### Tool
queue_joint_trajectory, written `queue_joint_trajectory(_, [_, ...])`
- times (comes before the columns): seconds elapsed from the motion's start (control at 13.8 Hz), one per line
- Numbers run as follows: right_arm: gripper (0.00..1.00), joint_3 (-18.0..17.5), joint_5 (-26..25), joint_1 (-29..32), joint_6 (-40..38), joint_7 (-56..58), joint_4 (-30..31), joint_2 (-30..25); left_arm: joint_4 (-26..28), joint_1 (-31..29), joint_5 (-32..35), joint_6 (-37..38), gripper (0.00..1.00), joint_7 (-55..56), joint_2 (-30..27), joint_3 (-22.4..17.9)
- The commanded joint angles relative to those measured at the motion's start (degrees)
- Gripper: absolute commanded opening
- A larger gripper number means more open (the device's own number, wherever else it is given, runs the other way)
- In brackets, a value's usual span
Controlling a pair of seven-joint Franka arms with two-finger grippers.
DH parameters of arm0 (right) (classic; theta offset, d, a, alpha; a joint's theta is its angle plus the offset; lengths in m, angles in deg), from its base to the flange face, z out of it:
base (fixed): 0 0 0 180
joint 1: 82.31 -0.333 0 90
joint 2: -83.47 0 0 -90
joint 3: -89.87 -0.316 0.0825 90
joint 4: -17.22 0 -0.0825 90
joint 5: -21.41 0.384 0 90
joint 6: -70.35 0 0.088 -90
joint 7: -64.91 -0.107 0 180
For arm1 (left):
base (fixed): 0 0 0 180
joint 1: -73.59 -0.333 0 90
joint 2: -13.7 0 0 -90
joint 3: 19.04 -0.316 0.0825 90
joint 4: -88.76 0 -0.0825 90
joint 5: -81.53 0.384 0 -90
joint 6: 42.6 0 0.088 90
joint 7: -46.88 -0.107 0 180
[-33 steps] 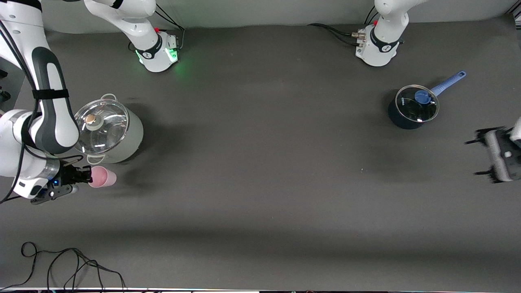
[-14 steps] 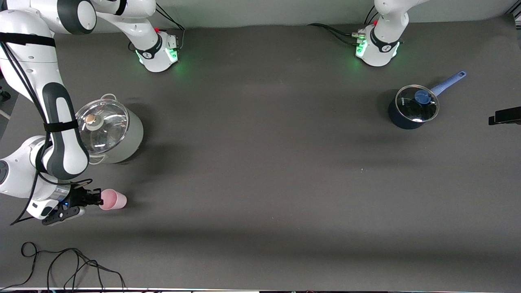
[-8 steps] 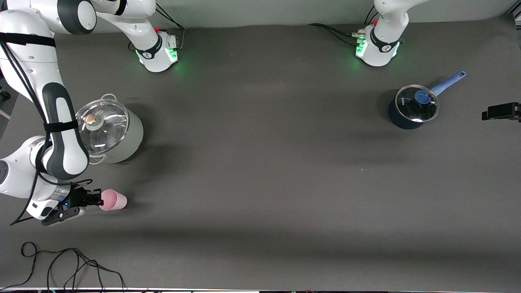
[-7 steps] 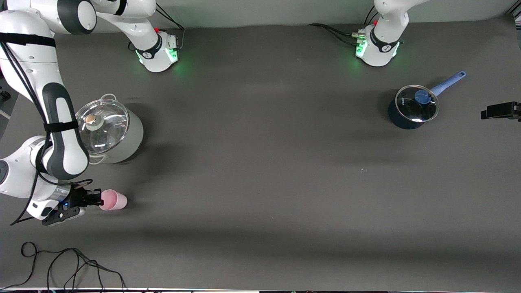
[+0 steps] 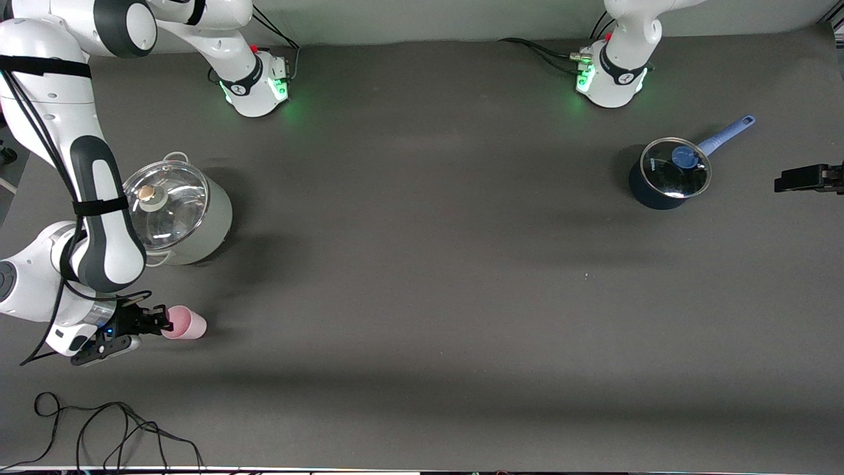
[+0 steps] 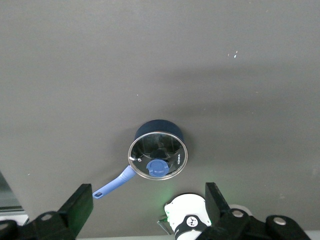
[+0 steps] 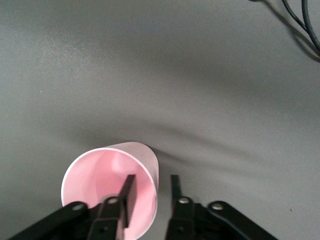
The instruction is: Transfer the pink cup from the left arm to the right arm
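Your right end effector (image 5: pixel 155 323) sits low at the right arm's end of the tabletop (image 5: pixel 422 284), nearer the front camera than the large steel pot with a glass lid (image 5: pixel 175 214), and it is opening at the rim of the small pale-pink tapered plastic cup (image 5: pixel 184 324). The right wrist view shows how: one finger (image 7: pixel 128 196) is inside the cup's mouth and the other runs down the outside, so the wall of the pale-pink cup (image 7: pixel 111 187) stands loose between them. From the front the cup reaches down from the fingertips, its long axis roughly upright and in line with the fingers; it rests on the surface. Your left end effector (image 5: pixel 801 178) is well apart, over the left arm's edge of the tabletop beside the dark blue saucepan with a glass lid and blue handle (image 5: pixel 670 173); its fingers (image 6: pixel 77 210) are spread wide with nothing between them, looking down on the blue saucepan (image 6: pixel 158 152). The cup is already with the right arm, so the handover looks done.
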Motion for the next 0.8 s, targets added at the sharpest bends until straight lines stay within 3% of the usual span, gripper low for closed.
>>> queue_joint_trajectory(0.0, [1.00, -0.1, 2.0, 0.2, 0.4, 1.7, -1.1, 0.8, 3.9, 5.2, -2.3, -0.9, 1.00, 0.6, -3.8, -6.0])
queue_joint_trajectory(0.22, [1.00, -0.1, 2.5, 0.3, 0.3, 1.7, -1.0, 0.8, 15.8, 5.5, -2.3, -11.3, 1.00, 0.6, -11.7, -5.5])
queue_joint_trajectory(0.36, [1.00, -0.1, 2.5, 0.4, 0.0, 1.7, -1.0, 0.6, 22.4, 4.3, -1.8, -18.0, 1.00, 0.1, -15.7, -1.6])
queue_joint_trajectory(0.58, [1.00, -0.1, 2.4, 0.5, -1.0, 1.3, -1.2, -0.5, 23.3, 3.7, 0.1, -19.5, 1.00, -0.5, -15.9, 1.2])
queue_joint_trajectory(0.72, [1.00, 0.2, 2.3, 0.5, -6.8, 0.6, -3.8, -2.1, 23.3, 3.8, 1.7, -19.5, 1.00, -0.5, -15.8, 1.2])
